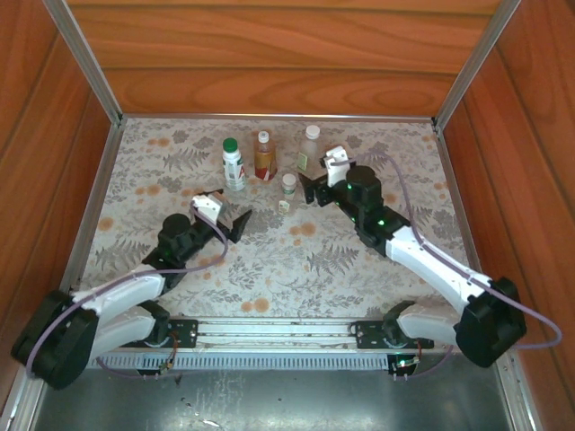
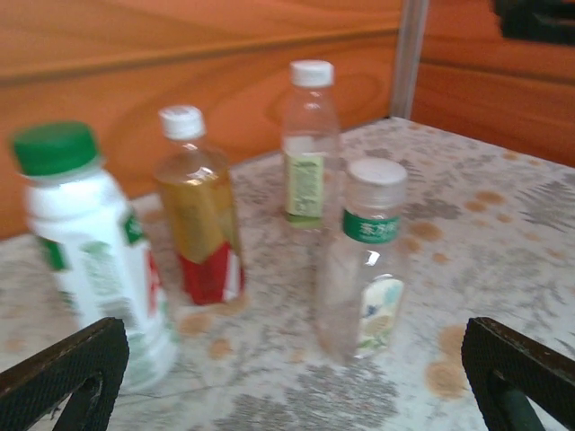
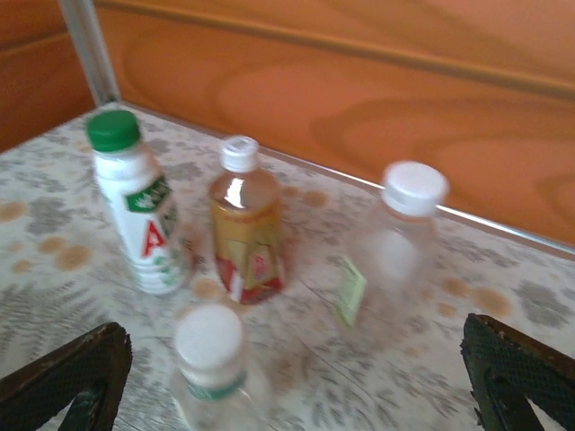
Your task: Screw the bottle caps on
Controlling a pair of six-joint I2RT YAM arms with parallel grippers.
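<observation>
Four bottles stand upright near the back wall, each with a cap on it. The white bottle (image 1: 233, 166) (image 2: 90, 260) (image 3: 142, 215) wears a dark green cap (image 2: 54, 146) (image 3: 113, 129). Right of it is the amber bottle (image 1: 263, 158) (image 2: 198, 224) (image 3: 244, 229) with a white cap (image 2: 181, 120). The clear bottle with the greenish label (image 1: 309, 149) (image 2: 310, 148) (image 3: 395, 247) and the short clear bottle (image 1: 287, 191) (image 2: 364, 260) (image 3: 216, 377) also carry white caps. My left gripper (image 1: 225, 214) (image 2: 287, 395) is open, short of the row. My right gripper (image 1: 321, 175) (image 3: 287, 395) is open beside the short bottle.
A flower-patterned cloth (image 1: 269, 260) covers the table. Wooden walls (image 1: 287, 90) close in the back and both sides, with metal posts (image 1: 90, 63) at the back corners. The bottles stand close together.
</observation>
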